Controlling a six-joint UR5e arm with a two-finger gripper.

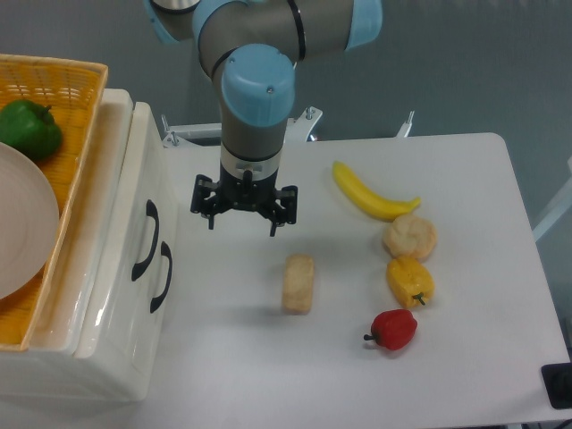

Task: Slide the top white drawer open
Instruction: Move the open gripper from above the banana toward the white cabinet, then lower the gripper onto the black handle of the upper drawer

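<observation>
Drawer not touched yet. Hand (243,214) should close in on the black handle (147,239) of the top white drawer (134,223), fingers either side of the curved bar, then pull straight out toward the bench's right edge. The drawer sits shut in the cabinet at the bench's left edge. Hand hangs above the bench near it, pointing down, fingers spread, holding nothing.

Robot lab: arm (255,80), toy food tabletop (465,179)
</observation>
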